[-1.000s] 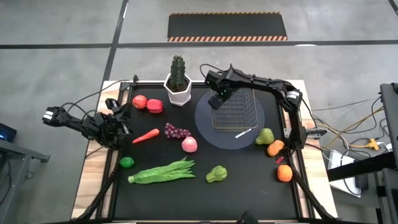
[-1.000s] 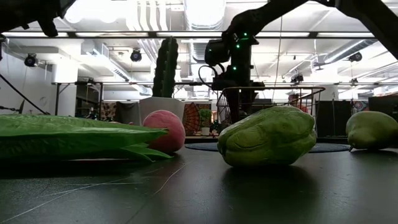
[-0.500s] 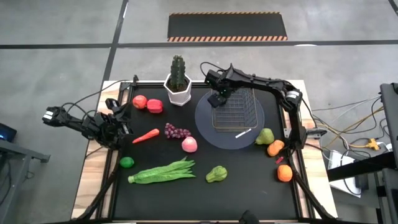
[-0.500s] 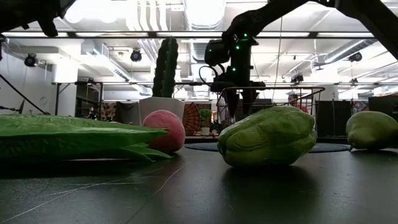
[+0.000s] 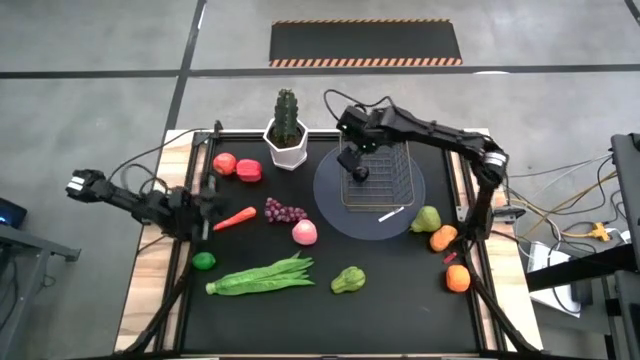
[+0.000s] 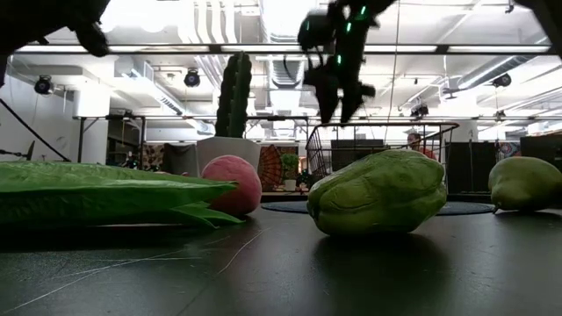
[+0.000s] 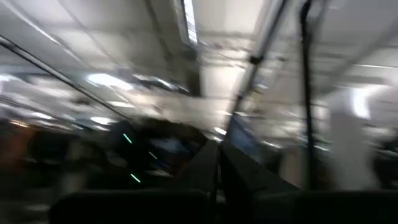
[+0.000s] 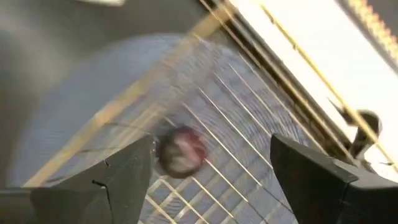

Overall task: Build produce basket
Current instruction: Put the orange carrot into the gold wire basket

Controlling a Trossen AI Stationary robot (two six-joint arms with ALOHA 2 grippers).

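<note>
The wire basket (image 5: 378,177) stands on the round grey plate (image 5: 335,205) at the table's far middle. A small reddish round thing (image 8: 180,151) lies on the basket's wire floor. My right gripper (image 6: 340,112) hangs open above the basket, pointing steeply down, with nothing between its fingers (image 8: 124,180). My left gripper (image 5: 212,192) is shut and touches nothing, at the table's left by the carrot (image 5: 235,217). The other produce lies on the black mat: two tomatoes (image 5: 236,166), grapes (image 5: 285,211), peach (image 5: 304,232), lime (image 5: 204,261), beans (image 5: 262,276).
A cactus in a white pot (image 5: 287,140) stands left of the basket at the far edge. A knobbly green fruit (image 5: 348,280) lies near the front middle. A pear (image 5: 427,218) and two oranges (image 5: 443,238) lie at the right edge. A white stick (image 5: 390,214) lies on the plate.
My right gripper has risen from inside the basket to just above its rim, still over it. My left gripper has turned about and shifted a little toward the carrot. The basket and the produce on the mat have stayed in place.
</note>
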